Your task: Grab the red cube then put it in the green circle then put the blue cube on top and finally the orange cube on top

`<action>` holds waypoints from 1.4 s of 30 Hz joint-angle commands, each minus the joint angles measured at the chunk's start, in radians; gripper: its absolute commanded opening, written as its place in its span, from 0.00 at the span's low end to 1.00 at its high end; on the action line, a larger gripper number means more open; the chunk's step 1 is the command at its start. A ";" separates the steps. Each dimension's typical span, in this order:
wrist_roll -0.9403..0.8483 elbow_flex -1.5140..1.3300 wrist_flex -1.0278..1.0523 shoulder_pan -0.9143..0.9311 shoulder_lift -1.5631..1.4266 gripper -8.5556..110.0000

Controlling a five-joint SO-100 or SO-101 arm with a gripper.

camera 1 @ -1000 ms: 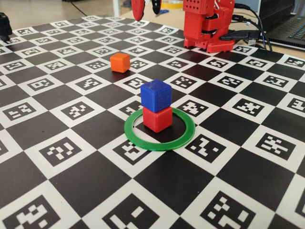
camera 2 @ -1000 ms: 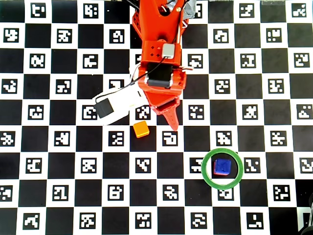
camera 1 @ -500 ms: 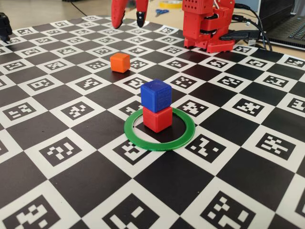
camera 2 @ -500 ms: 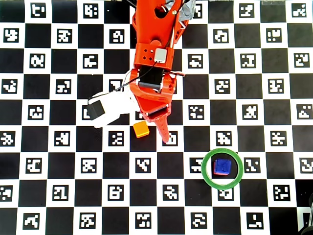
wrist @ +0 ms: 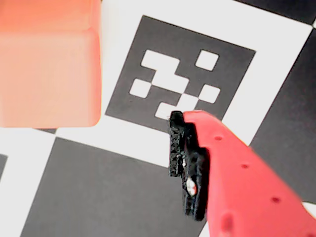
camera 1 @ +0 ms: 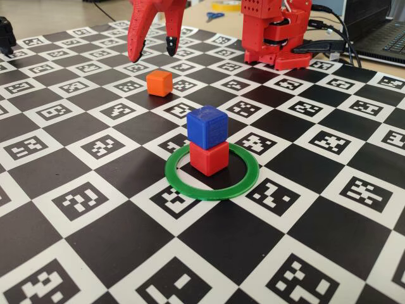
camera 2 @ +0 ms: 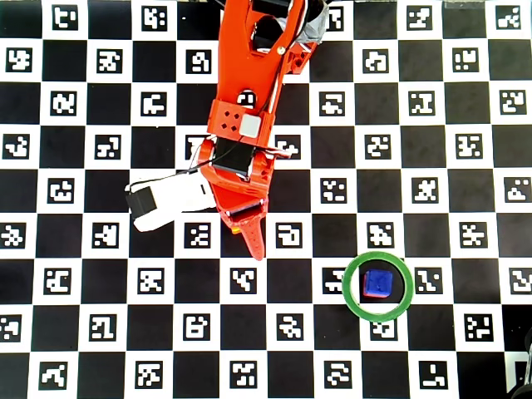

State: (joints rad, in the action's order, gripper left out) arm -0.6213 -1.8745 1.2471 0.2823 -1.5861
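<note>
The blue cube (camera 1: 207, 126) sits on the red cube (camera 1: 209, 158) inside the green circle (camera 1: 239, 185) near the middle of the mat. From overhead the blue cube (camera 2: 378, 283) shows inside the green circle (camera 2: 350, 287); the red cube is mostly hidden beneath it. The orange cube (camera 1: 159, 83) stands alone further back on the left. My gripper (camera 1: 152, 50) hangs open just above and behind it, holding nothing. In the wrist view the orange cube (wrist: 47, 64) fills the upper left, apart from one black fingertip pad (wrist: 180, 148). In the overhead view my arm (camera 2: 241, 125) hides the orange cube.
The arm's red base (camera 1: 275, 35) stands at the back of the checkered marker mat (camera 1: 114, 247). A laptop (camera 1: 380, 35) and cables (camera 1: 335, 28) lie at the back right. A white camera housing (camera 2: 166, 202) sticks out left of the wrist.
The gripper has come down and to the left in the fixed view, toward the orange cube, and its jaws stand wider apart. Overhead, the arm now covers the orange cube.
</note>
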 commanded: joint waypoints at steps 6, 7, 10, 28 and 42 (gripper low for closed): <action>-0.012 0.020 -0.054 0.034 0.037 0.59; -0.012 0.023 -0.055 0.037 0.043 0.59; -0.008 0.026 -0.058 0.038 0.055 0.59; 0.078 0.025 -0.097 -0.034 0.115 0.59; 0.077 0.037 -0.133 -0.032 0.155 0.57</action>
State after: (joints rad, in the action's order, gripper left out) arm -0.5400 -1.8761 1.1275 0.2531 -1.4143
